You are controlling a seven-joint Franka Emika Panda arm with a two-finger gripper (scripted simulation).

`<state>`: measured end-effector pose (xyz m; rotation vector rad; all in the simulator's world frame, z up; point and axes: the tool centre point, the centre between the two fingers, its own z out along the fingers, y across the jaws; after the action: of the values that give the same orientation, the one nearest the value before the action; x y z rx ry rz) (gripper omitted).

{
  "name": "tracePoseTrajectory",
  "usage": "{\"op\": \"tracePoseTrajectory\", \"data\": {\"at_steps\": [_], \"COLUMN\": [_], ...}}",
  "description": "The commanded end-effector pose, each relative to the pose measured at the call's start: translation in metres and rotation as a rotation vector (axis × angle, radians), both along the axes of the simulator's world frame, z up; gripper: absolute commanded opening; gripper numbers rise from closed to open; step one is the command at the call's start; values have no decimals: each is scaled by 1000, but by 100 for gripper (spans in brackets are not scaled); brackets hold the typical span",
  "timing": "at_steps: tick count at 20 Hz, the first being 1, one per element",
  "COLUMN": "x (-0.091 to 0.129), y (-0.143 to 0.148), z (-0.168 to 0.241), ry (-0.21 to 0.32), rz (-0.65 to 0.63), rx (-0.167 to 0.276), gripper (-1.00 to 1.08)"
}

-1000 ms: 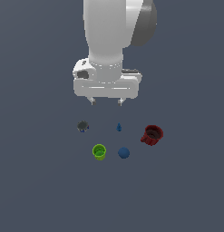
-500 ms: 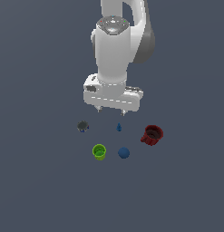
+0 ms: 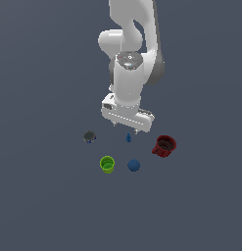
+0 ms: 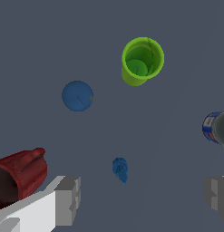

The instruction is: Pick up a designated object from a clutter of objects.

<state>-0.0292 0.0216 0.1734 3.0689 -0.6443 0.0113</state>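
Plain dark grey counter, nothing else behind. Fingers spreading wide, pinching nothing; gripper having dropped and swung over since a second ago, now hanging just above and behind the tiny blue piece, so likely lining up for the descent. Sitting apart around it: one blue-labelled can with a grey top, one red cup, one lime-green cup, one blue ball; five items counting the target, none lifted yet

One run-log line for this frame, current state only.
phase: pre-grasp | gripper: open, empty, above tiny blue piece | target: on floor, untouched | neighbours: blue ball, red cup apart
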Motion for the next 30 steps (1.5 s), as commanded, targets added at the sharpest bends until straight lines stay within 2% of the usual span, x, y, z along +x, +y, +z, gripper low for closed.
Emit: {"op": "tracePoseTrajectory", "data": {"at_steps": [1,14,30], "x": [-8,-41,-47], "y": [5,21,23], "z": [-17,-74,-97], "ry": [0,4,5], "rz": [-57,-256,-281], "rx": [2,7,8], "gripper": [100,100,100]}}
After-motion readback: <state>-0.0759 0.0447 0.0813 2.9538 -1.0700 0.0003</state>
